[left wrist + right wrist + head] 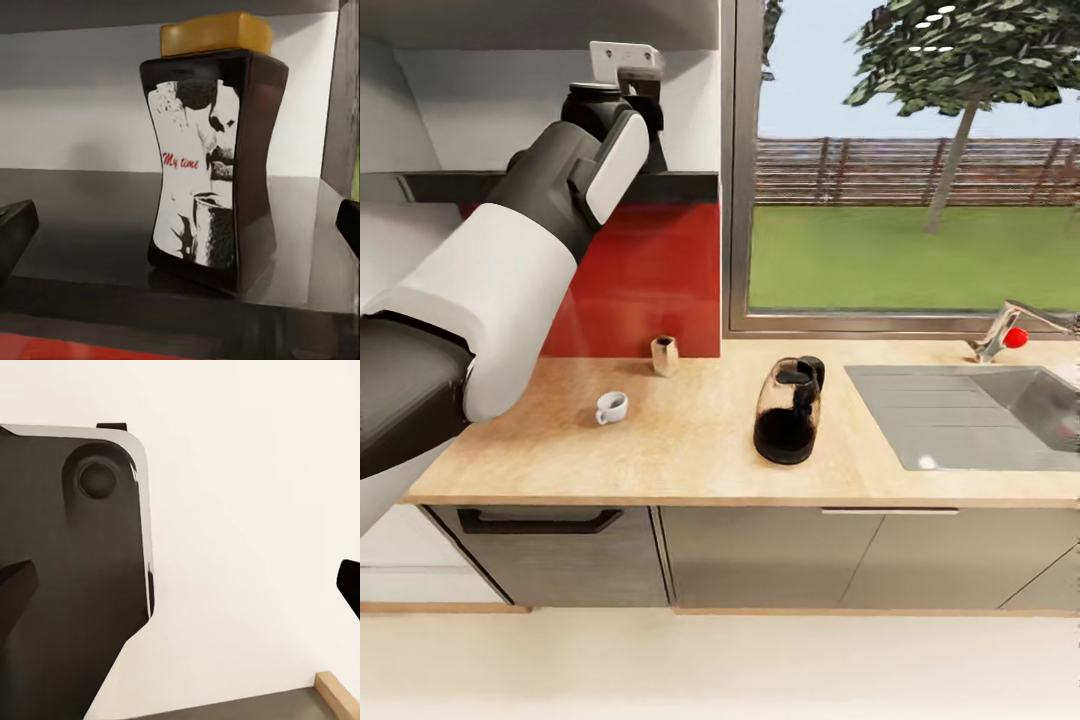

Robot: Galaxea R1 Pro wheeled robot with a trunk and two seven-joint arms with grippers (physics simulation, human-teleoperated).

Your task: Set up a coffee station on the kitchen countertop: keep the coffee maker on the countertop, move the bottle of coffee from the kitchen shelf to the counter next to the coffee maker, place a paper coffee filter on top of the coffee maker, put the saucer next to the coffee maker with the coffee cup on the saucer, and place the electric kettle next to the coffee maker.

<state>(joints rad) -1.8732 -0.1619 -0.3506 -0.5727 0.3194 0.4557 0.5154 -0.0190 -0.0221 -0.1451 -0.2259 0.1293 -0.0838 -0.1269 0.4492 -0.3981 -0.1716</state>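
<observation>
Currently left tool (180, 225) wide open, holding nothing; bottle of coffee (210, 165) upright on shelf (82, 217), centred between fingertips (15, 229), untouched.

head: high, facing counter, window | left wrist: close on shelf jar (214, 161) | right wrist: perhaps floorward

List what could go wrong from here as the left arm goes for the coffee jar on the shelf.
1. The coffee jar is tall on a narrow waist; a finger that bumps it before the end effector closes could tip it on the shelf.
2. The counter lies far below, with the cup and kettle on it. A slip in transit could hit them.
3. The shelf's side wall stands close, leaving little room to pull out.
</observation>
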